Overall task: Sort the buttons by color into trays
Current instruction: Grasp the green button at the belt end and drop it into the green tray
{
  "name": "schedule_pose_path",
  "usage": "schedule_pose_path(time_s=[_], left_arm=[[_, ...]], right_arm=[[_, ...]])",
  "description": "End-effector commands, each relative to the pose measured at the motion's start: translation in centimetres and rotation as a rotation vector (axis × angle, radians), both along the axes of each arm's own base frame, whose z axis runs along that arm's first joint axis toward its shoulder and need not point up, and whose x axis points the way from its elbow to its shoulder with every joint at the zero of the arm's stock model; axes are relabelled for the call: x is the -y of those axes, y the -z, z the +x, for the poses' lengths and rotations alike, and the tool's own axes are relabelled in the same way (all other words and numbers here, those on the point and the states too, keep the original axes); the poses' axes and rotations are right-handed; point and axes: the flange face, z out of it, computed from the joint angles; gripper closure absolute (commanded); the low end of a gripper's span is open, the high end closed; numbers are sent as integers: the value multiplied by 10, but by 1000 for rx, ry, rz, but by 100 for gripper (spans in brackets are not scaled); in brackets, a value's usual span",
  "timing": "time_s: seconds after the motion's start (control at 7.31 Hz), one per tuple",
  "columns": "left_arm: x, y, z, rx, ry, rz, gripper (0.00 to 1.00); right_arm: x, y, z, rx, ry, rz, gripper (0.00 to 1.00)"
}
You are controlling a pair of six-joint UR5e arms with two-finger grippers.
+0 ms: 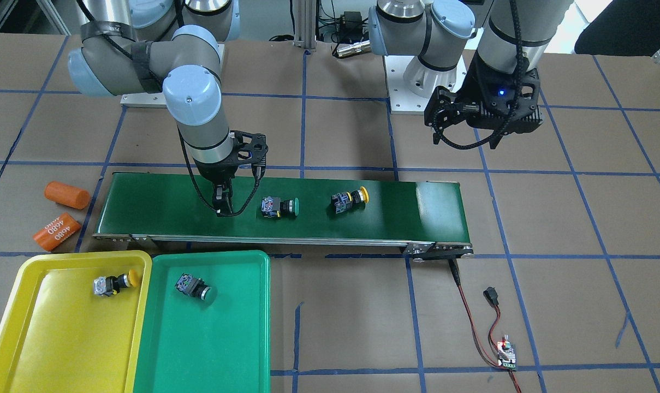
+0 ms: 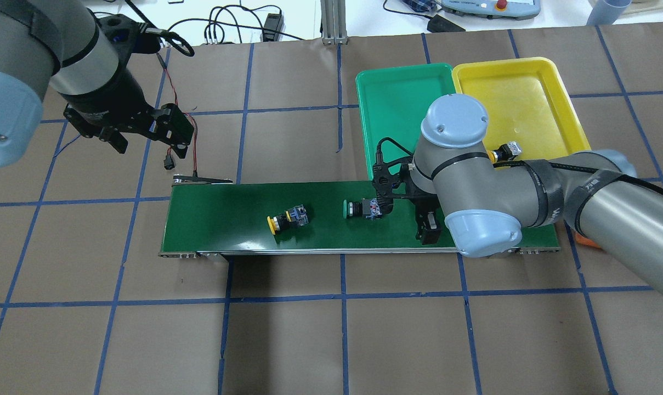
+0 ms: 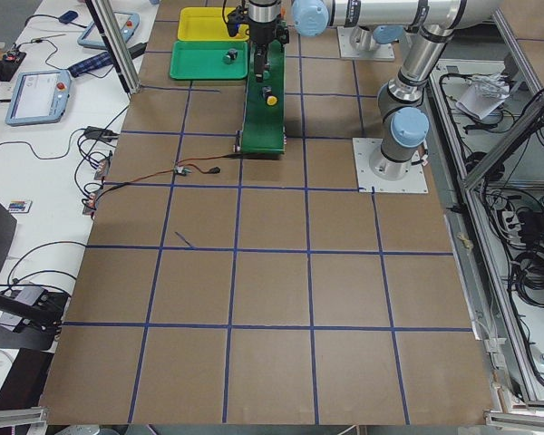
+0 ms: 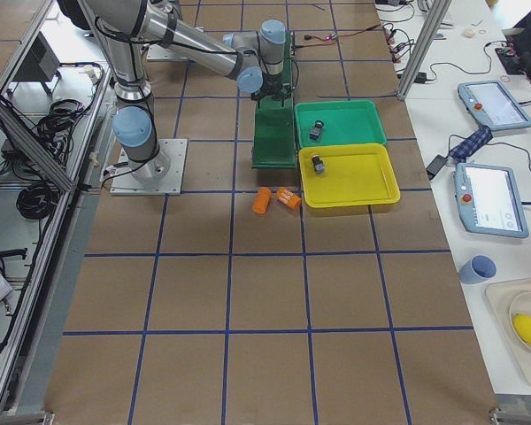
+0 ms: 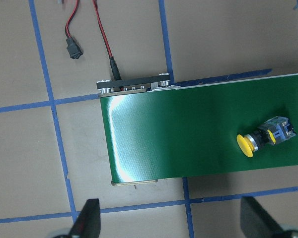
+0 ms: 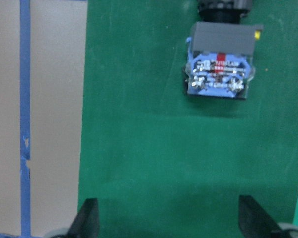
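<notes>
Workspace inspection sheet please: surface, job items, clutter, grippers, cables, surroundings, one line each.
Surface: brown table with a blue tape grid; conveyor belt lying across it.
Job's things: green-capped button and yellow-capped button lie on the belt; sorted yellow button in the yellow tray; sorted green button in the green tray.
Clutter: two orange cylinders beside the belt.
Grippers: right gripper open, over the belt beside the green-capped button; left gripper open, raised near the belt's other end.
Cables: red-black lead from the belt to a circuit board.
Surroundings: teach pendants, blue cup.
</notes>
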Motion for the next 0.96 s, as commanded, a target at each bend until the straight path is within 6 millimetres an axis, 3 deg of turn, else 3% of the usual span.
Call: schedule_pose_path(time_s=[0.0,0.14,0.27,0.41,0.55,0.82], left_arm=[[-1,23,5,2,-33,34,0],[9,30,6,6,-150,-66,0],[-8,43,8,41,-153,-54,0],[-15,40,7,41,-151,-81,0],[-16,39,9,35,-170,-110,0],[-23,23,11,33,-199,-138,0]], right_arm=[[-8,4,36,7,-2,-31,0],[-3,11,41,16,8,-59,1],[-2,13,42,17,10,-62,4],[-2,13,41,12,9,-63,23],[-1,13,41,8,7,-64,50],[3,10,40,-13,8,-80,77]])
